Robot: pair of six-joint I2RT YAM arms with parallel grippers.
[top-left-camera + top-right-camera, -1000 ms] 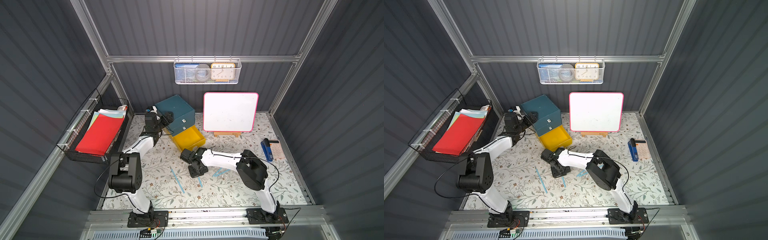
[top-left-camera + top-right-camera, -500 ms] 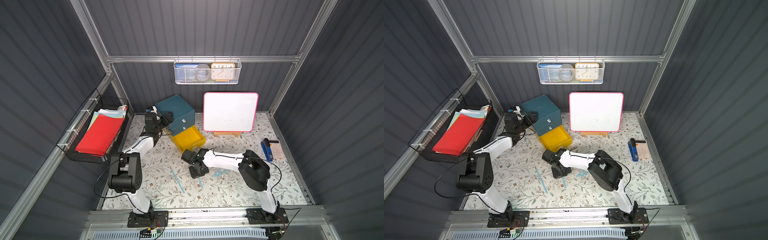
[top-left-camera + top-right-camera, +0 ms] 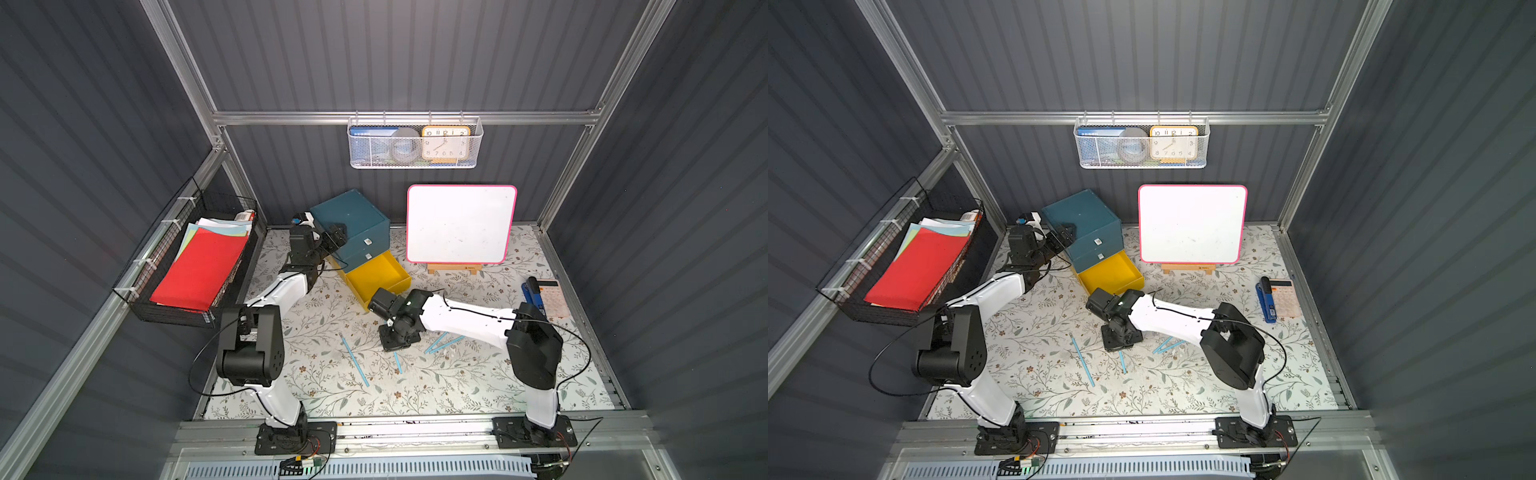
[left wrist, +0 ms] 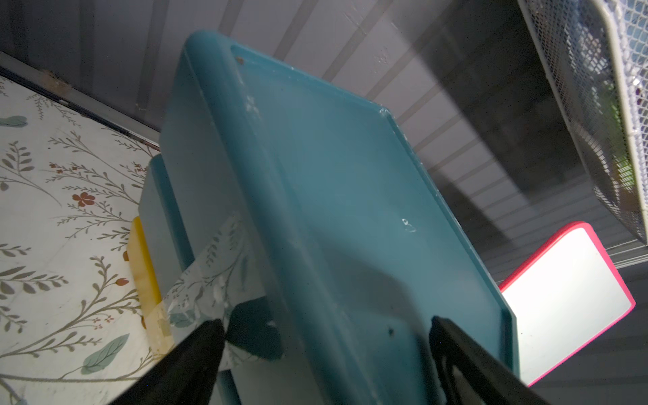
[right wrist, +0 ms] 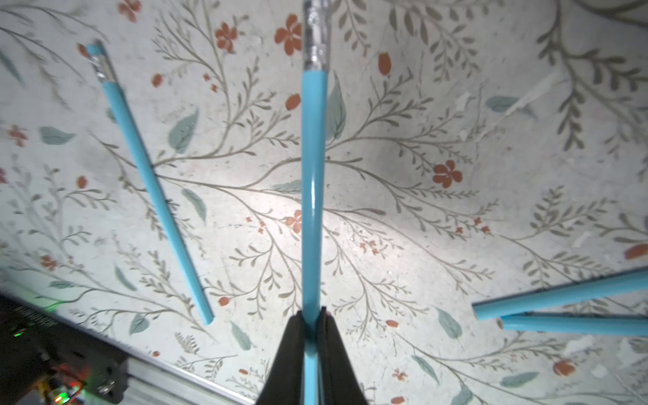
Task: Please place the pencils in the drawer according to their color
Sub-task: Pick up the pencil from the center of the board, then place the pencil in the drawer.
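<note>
My right gripper [image 5: 312, 315] is shut on a light blue pencil [image 5: 314, 193] that points away from it, just above the floral mat. In both top views this gripper [image 3: 395, 340] [image 3: 1119, 338] sits in front of the open yellow drawer [image 3: 376, 278], with the held pencil [image 3: 398, 362] sticking out toward the front. Three more blue pencils lie on the mat: one [image 3: 354, 359] to its left, two [image 3: 442, 343] together to its right. My left gripper [image 4: 326, 324] [image 3: 332, 241] is open, its jaws straddling the top edge of the teal cabinet [image 3: 353, 216].
A pink-framed whiteboard [image 3: 459, 224] stands right of the cabinet. A blue stapler [image 3: 530, 291] and a calculator [image 3: 550, 297] lie at the right edge. A black wire basket [image 3: 195, 266] of papers hangs on the left wall, a mesh basket [image 3: 415, 143] on the back wall.
The right arm's elbow has swung slightly to the right, the gripper staying shut on the blue pencil. The left arm has not moved.
</note>
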